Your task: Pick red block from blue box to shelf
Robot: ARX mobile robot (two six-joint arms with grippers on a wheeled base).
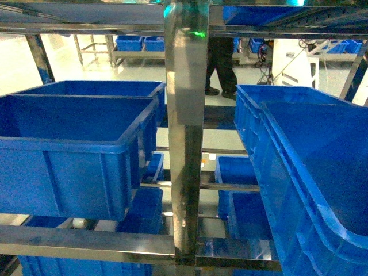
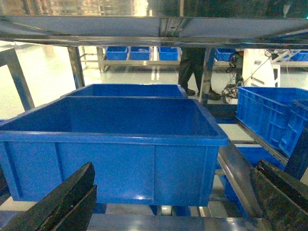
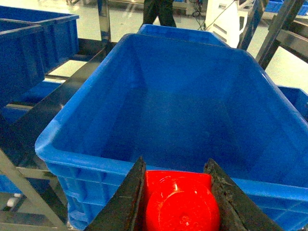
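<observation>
The right wrist view shows the red block [image 3: 180, 202], a round stud facing the camera, squeezed between the two dark fingers of my right gripper [image 3: 175, 161]. Gripper and block hang at the near rim of a large dark blue bin [image 3: 183, 110] that stands on the shelf [image 1: 185, 144]. In the left wrist view my left gripper [image 2: 174, 165] stands wide open with nothing between its fingers, in front of another dark blue bin [image 2: 115, 144]. The blue box is in view. Neither gripper shows in the head view.
A steel upright of the shelf stands mid-frame in the head view, between dark blue bins on the left [image 1: 69, 149] and right [image 1: 322, 172]. More bins sit on the lower tier [image 1: 244, 213]. A person's legs [image 1: 221, 63] show beyond the rack.
</observation>
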